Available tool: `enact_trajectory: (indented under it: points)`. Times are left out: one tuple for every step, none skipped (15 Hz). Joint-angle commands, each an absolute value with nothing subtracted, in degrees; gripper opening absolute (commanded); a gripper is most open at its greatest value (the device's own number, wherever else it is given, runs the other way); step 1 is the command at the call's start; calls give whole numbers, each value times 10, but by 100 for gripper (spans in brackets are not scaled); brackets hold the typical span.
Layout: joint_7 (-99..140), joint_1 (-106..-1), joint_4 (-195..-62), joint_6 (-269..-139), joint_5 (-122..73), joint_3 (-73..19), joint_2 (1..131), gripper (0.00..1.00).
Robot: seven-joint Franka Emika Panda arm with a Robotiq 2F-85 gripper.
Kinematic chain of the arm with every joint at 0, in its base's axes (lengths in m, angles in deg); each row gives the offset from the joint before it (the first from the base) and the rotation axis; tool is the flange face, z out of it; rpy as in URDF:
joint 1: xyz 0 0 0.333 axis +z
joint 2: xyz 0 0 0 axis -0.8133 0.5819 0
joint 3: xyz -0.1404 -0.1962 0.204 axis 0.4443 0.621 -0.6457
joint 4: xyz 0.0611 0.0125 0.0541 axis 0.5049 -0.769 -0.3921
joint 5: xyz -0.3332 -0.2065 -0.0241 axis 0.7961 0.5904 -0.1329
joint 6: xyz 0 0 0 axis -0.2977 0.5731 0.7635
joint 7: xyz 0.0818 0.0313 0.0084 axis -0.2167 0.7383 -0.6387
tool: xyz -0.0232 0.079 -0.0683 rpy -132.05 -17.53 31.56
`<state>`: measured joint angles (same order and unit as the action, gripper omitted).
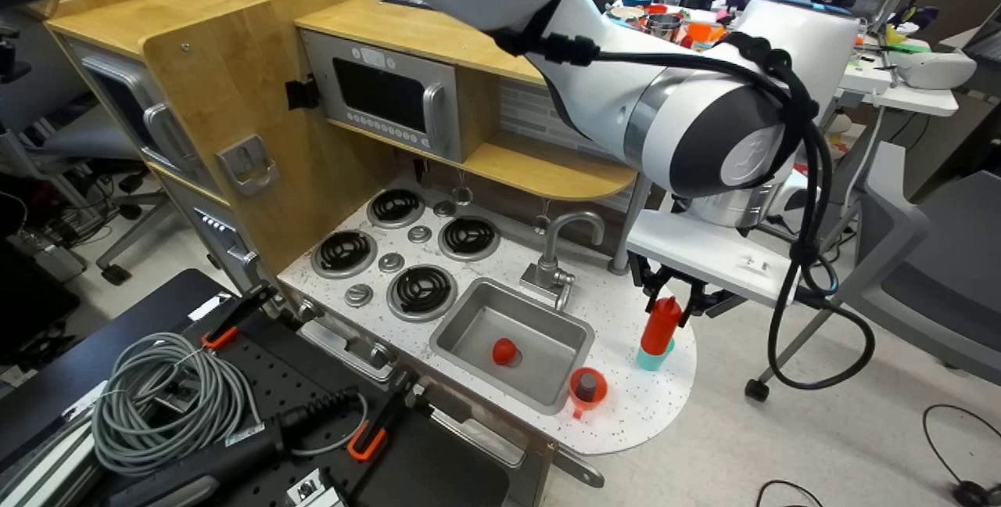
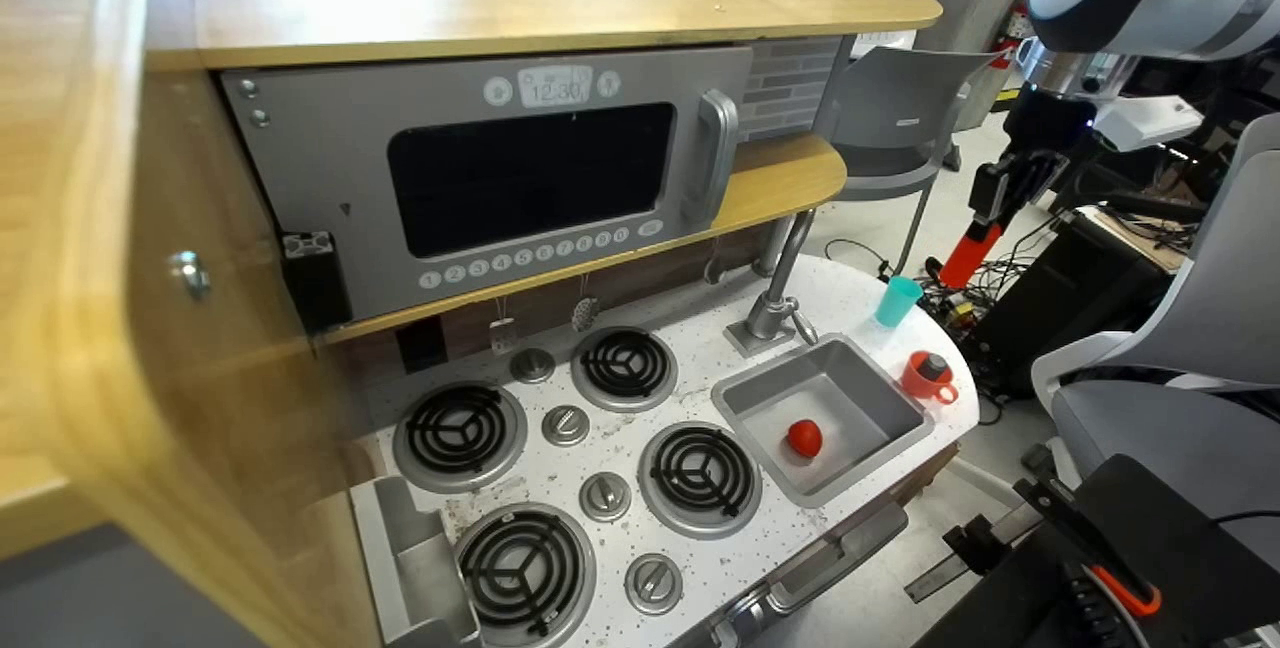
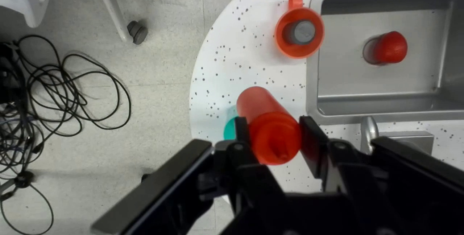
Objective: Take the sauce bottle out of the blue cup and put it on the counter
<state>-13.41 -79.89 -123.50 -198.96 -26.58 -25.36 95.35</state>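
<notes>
The pincer (image 3: 274, 132) is gripping the bottle (image 2: 965, 258) clear of the cup (image 2: 899, 301); good placing is likely depending on slow, level lowering onto the counter (image 1: 635, 419)

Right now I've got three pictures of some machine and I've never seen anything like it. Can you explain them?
The white machine is a robot arm. Two pictures watch from outside; the third, the wrist view, looks down from the arm itself. Its jaws are closed on a red sauce bottle, held in the air, apart from the teal cup. That cup stands on the white toy-kitchen counter, which also has four burners and a steel sink. In the sink is a small red item I can't identify. Beside the sink stands an orange-red mug with a grey-topped item in it.
</notes>
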Motion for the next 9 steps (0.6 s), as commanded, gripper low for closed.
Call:
enact_trajectory:
  points:
    - [-140,-814,-1300,-2003,-274,-257,920,13]
    - [-138,-816,-1305,-2010,-274,-255,924,13]
    - [-139,-819,-1308,-2013,-274,-255,928,13]
    - [-140,-822,-1306,-2016,-274,-254,933,13]
    - [-141,-825,-1306,-2022,-273,-253,936,13]
    - [-143,-828,-1307,-2027,-272,-253,939,13]
    - [-142,-829,-1307,-2035,-269,-251,942,13]
    - [-141,-831,-1303,-2040,-269,-250,948,13]
    - [-140,-832,-1302,-2044,-268,-249,952,13]
